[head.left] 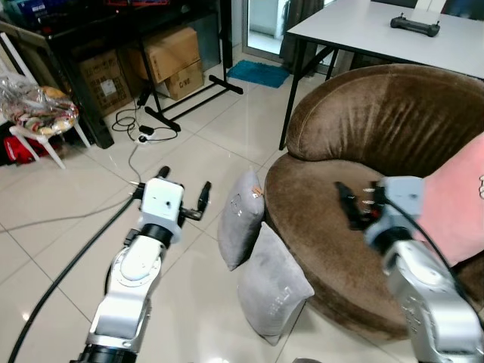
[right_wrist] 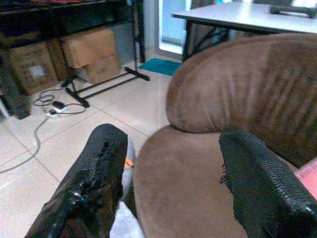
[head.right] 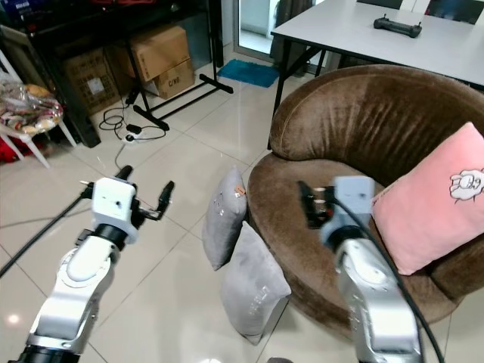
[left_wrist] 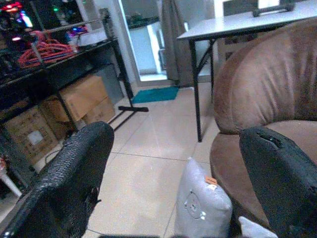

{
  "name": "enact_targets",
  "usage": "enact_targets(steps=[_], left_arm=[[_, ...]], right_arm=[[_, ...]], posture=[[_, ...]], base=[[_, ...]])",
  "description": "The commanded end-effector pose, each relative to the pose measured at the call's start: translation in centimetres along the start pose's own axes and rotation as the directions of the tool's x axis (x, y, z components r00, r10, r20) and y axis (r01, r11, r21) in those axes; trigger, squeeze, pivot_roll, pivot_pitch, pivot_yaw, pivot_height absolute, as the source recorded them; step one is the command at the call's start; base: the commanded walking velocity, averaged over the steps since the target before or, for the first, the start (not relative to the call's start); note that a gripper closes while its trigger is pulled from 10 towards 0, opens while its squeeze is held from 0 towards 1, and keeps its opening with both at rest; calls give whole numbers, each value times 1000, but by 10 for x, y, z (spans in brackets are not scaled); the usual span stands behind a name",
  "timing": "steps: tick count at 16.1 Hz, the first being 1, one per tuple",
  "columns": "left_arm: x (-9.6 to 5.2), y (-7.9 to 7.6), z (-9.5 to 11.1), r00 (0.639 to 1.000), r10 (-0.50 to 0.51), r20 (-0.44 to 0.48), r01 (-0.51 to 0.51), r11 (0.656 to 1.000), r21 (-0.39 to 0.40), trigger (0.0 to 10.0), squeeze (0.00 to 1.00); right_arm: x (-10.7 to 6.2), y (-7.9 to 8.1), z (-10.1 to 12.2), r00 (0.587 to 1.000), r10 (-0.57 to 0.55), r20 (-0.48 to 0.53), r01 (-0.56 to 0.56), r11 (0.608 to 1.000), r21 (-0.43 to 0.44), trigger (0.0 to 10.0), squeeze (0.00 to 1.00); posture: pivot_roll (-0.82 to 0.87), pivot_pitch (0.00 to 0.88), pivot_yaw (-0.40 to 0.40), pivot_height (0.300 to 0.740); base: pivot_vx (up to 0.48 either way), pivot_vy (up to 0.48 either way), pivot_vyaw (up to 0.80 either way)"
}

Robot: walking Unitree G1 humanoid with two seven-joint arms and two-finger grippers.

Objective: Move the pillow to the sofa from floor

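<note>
Two grey pillows lean against the front of the round brown sofa point(head.left: 393, 128) on the tiled floor: an upper one point(head.left: 240, 218) and a lower one point(head.left: 272, 283). A pink pillow point(head.right: 435, 197) rests on the sofa seat at the right. My left gripper point(head.left: 184, 195) hovers open above the floor, just left of the upper grey pillow point(left_wrist: 202, 203). My right gripper point(head.right: 308, 204) is open over the sofa seat, nothing between its fingers point(right_wrist: 99, 173).
A grey table point(head.left: 378, 30) with a black controller point(head.left: 414, 26) stands behind the sofa. Cardboard boxes point(head.left: 170, 60), a black stand and cables point(head.left: 140, 132) lie at the back left. A black cable point(head.left: 60, 272) hangs from my left gripper beside the arm.
</note>
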State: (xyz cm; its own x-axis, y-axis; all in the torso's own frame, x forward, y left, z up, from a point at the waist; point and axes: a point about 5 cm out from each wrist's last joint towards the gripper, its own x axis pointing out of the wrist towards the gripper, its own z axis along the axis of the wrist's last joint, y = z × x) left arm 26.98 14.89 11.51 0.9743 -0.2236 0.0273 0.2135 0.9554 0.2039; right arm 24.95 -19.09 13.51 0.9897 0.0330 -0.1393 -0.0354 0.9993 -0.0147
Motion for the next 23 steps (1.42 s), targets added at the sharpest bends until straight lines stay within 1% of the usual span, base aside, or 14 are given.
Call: enact_targets(steps=[1, 3, 4, 5, 7, 8, 9, 10, 11, 12, 15, 18, 20, 23], left_arm=[[0, -2, -5, 1000, -5, -7, 5, 1000, 1, 10000, 0], [-2, -6, -9, 1000, -9, -11, 9, 1000, 2, 10000, 0], [-3, -6, -7, 1000, -6, -9, 6, 1000, 8, 10000, 0], [-5, -5, -3, 1000, -3, -1, 3, 1000, 16, 10000, 0], [-10, -3, -7, 1000, -21, -15, 22, 999, 37, 10000, 0], [-13, -1, -9, 1000, -21, -21, 22, 999, 50, 10000, 0], [-20, 7, -7, 1000, 13, -22, -12, 999, 44, 10000, 0], [-25, 12, -6, 998, 48, -29, -47, 998, 32, 10000, 0], [-26, 13, -5, 998, 58, -29, -57, 998, 35, 10000, 0], [-29, 16, -3, 998, 63, -27, -62, 997, 43, 10000, 0], [-28, 21, 0, 997, 73, -17, -73, 997, 32, 10000, 0], [-25, 25, 2, 997, 74, -17, -74, 997, 12, 10000, 0], [-24, 26, 2, 997, 69, -19, -69, 998, 9, 10000, 0], [-23, 27, 3, 998, 62, -17, -62, 998, 9, 10000, 0]], right_arm=[[-6, -4, 6, 1000, -16, 7, 16, 1000, 9, 10000, 0], [-12, -9, 1, 999, -44, -11, 44, 999, 28, 10000, 0], [-12, -9, 0, 999, -52, -15, 53, 998, 29, 10000, 0], [-9, -10, -1, 998, -67, -14, 67, 997, 45, 10000, 0], [1, -12, -11, 995, -98, -20, 98, 994, 38, 10000, 0], [4, -12, -15, 993, -112, -29, 113, 993, 43, 10000, 0], [11, -8, -21, 994, -102, -41, 105, 992, 69, 10000, 0], [17, -3, -24, 995, -79, -53, 83, 993, 79, 10000, 0], [21, 0, -25, 996, -66, -57, 70, 994, 85, 10000, 0], [31, 9, -26, 998, -32, -58, 37, 995, 90, 10000, 0], [41, 17, -30, 999, -13, -47, 18, 995, 93, 10000, 0], [42, 21, -36, 999, 4, -53, 2, 994, 112, 10000, 0], [43, 22, -42, 998, 12, -68, -3, 991, 131, 10000, 0], [43, 20, -45, 997, -14, -72, 21, 994, 111, 10000, 0]], posture=[[-265, 0, 67, 740], [-257, 0, 59, 740], [-223, 0, 45, 740], [-201, 0, 51, 740], [-178, 0, 42, 740], [-147, 0, 21, 740], [-107, 0, -5, 740], [-107, 0, -5, 740], [-107, 0, -5, 740], [-28, 0, -54, 740], [-4, 0, -55, 740], [13, 0, -52, 740], [19, 0, -50, 740], [19, 0, -49, 740]], base=[[0, 0, 0], [0, 0, 0], [0, 0, 0], [0, 0, 0], [0, 0, 0], [0, 0, 0], [0, 0, 0], [0, 0, 0], [0, 0, 0], [0, 0, 0], [0, 0, 0], [272, 0, 0], [319, 0, -641], [321, 0, -800]])
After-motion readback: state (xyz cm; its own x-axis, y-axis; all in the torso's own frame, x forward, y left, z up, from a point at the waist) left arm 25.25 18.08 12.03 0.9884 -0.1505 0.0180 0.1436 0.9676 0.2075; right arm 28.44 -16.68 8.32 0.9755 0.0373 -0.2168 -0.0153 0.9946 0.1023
